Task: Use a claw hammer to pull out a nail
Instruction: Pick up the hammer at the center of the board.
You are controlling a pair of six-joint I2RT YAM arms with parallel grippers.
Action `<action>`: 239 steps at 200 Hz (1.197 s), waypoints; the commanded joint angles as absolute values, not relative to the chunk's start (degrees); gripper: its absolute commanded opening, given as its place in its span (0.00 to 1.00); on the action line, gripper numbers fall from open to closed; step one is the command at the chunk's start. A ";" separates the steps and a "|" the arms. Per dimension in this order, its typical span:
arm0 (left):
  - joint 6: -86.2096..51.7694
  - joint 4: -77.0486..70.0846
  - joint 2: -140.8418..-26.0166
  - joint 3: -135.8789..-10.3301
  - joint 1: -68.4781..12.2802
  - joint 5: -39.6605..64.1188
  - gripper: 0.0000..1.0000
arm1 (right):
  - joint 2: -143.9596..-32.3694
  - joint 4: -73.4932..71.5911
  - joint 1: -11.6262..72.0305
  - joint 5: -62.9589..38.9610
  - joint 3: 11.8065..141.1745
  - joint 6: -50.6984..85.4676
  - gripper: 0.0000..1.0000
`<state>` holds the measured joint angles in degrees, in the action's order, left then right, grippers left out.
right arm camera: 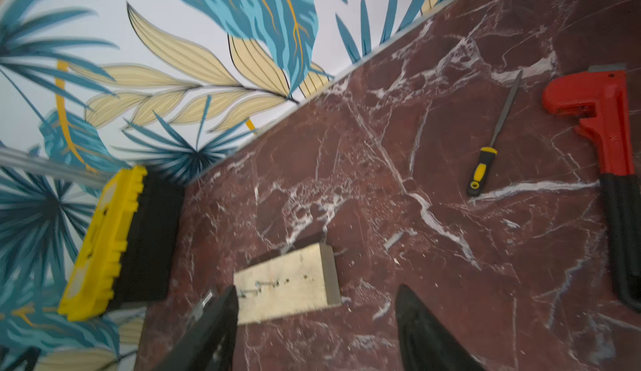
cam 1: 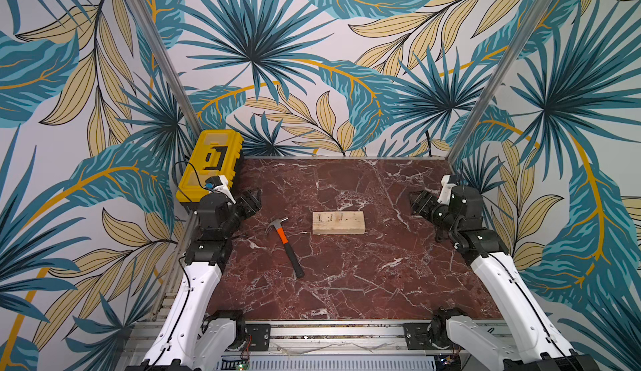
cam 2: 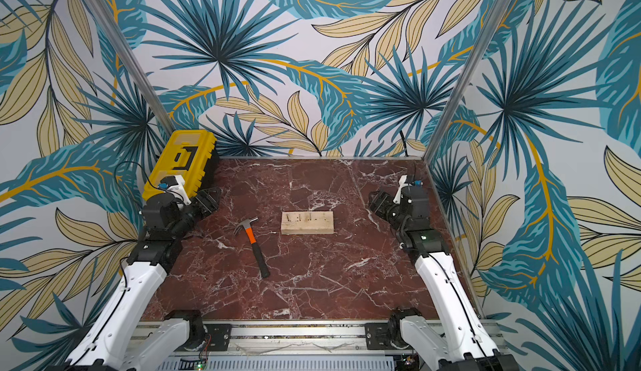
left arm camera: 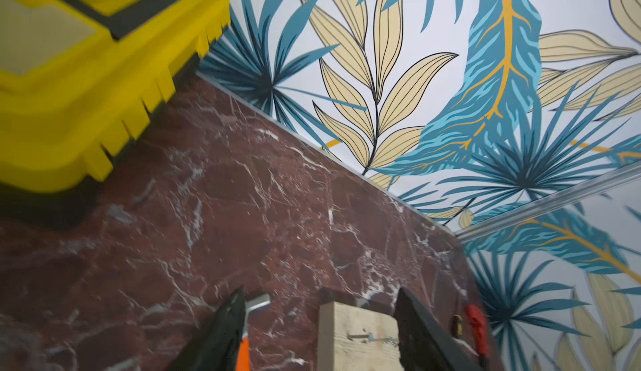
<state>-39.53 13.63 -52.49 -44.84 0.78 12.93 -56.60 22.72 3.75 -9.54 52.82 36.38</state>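
Observation:
The claw hammer lies flat on the marble table, silver head toward the back, black handle toward the front. To its right lies a pale wood block with several nails standing in its top. My left gripper hovers left of and behind the hammer, open and empty. My right gripper hovers right of the block, also open and empty. The left wrist view has the hammer and block beyond the gripper. The right wrist view shows the block beyond the gripper.
A yellow toolbox stands in the back left corner, close behind my left arm. A red-headed wrench and a thin file with a yellow-black handle lie on the table near my right arm. Patterned walls enclose three sides.

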 commanded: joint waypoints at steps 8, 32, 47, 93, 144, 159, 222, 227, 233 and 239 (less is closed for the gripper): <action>-42.09 31.29 -52.87 -47.64 0.10 17.59 0.51 | -57.96 31.78 4.74 -19.25 53.09 39.53 0.36; -44.07 35.28 -52.75 -46.40 -2.13 17.41 0.49 | -59.06 36.70 9.04 -16.76 54.24 38.39 0.29; -46.13 36.03 -52.35 -45.13 -4.44 16.17 0.52 | -60.23 40.28 12.52 -13.42 56.06 37.19 0.38; -51.92 38.95 -54.40 -42.37 -11.68 11.41 0.52 | -63.65 43.64 21.72 -7.59 58.83 37.27 0.42; -56.63 40.56 -64.53 -43.24 -19.59 5.80 0.46 | -65.98 44.34 29.66 -1.47 59.41 39.27 0.45; -56.95 40.75 -68.04 -44.75 -20.18 4.52 0.46 | -66.52 44.09 31.16 -0.90 59.50 39.69 0.45; -55.29 43.30 -83.18 -55.46 -20.19 -1.20 0.45 | -67.15 44.30 35.30 2.60 59.46 41.43 0.46; -55.28 43.64 -84.69 -56.62 -20.05 -0.97 0.45 | -67.23 44.30 35.49 2.84 59.35 41.57 0.46; -55.12 43.90 -86.50 -57.95 -19.96 -0.49 0.45 | -67.24 44.32 35.72 2.98 59.32 41.74 0.46; -55.18 44.30 -88.15 -59.21 -19.95 -0.34 0.44 | -67.24 44.38 35.87 3.20 59.26 41.87 0.46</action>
<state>-55.86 42.30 -82.91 -54.72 -20.10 1.37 -66.94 42.81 35.05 0.84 59.16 40.51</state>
